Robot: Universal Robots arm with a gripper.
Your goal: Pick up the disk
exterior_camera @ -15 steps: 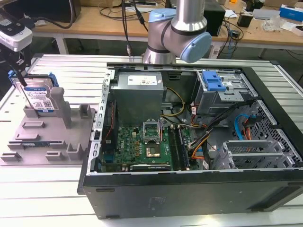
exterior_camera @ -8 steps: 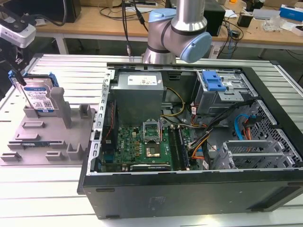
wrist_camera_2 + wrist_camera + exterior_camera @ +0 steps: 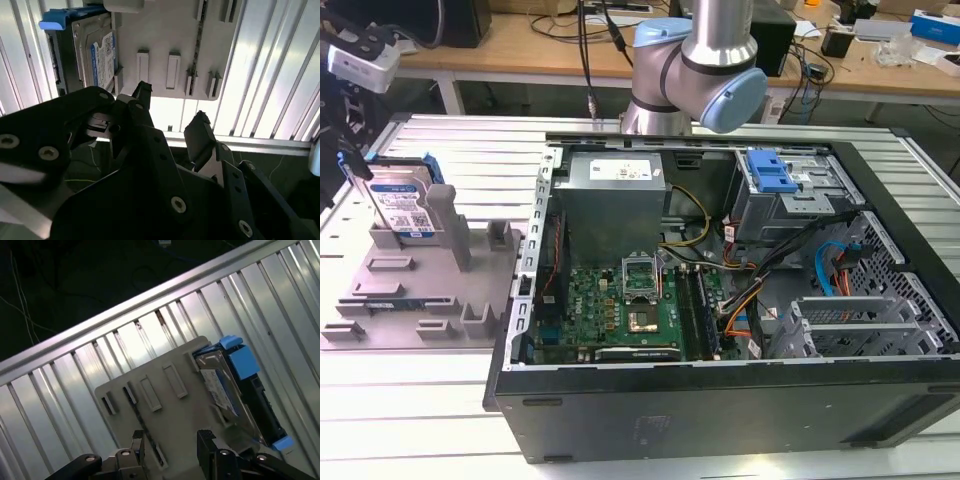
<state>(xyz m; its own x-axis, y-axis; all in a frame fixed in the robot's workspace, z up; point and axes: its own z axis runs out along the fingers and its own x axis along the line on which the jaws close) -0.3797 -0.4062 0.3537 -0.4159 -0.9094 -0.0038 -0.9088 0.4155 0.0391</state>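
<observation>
The ribbed metal table [image 3: 420,400] took up most of the room's middle, and on it, filling the exterior view's right, lay the open computer case [image 3: 720,400] with its grey power supply box [image 3: 615,205] and a blue drive-bay bracket [image 3: 770,172] inside. Behind the case rose the arm [image 3: 705,60]. At the exterior view's left, well apart from the case's innards, sat a grey fixture plate [image 3: 410,290] with raised slots and posts. The disk [image 3: 402,205] stood on edge in one of those slots near the plate's far corner, label facing outward, blue rail along its top, a grey post [image 3: 448,225] just beside it. In the second wrist view the gripper [image 3: 171,102] hung above the plate with its jaws standing moderately apart and nothing between them. The disk [image 3: 97,57] lay off to one side of the gap between the fingers [image 3: 200,130] rather than in line with it. To my eye that offset was the main hazard: closing or descending from there could drive a finger onto the blue rail or the disk's top edge and tip it in its slot. The neighbouring post might also block a finger. A tight slot could drag the plate up with the disk, and the smooth metal faces might slip under a shallow grip.
</observation>
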